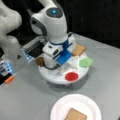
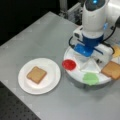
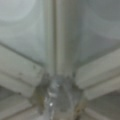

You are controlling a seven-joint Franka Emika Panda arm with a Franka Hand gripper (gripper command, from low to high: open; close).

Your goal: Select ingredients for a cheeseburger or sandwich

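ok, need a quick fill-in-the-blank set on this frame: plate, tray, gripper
1. The white plate holds one piece: a tan ____ square.
2. In a front view the green leaf lies on the divided tray between the toast and the ____ disc.
3. The gripper is down over the ____, not over the plate.
4. The number of pieces stacked on the plate's toast is ____.

Missing words: toast; red; tray; zero

1 tan toast square (image 2: 36, 74) flat on the white plate (image 2: 51, 85). On the divided round tray (image 2: 75, 75): another toast square (image 2: 111, 69), green leaf (image 2: 90, 78), red disc (image 2: 69, 64), brown patty (image 1: 40, 61), yellow cheese (image 2: 116, 51), each in separate compartments.
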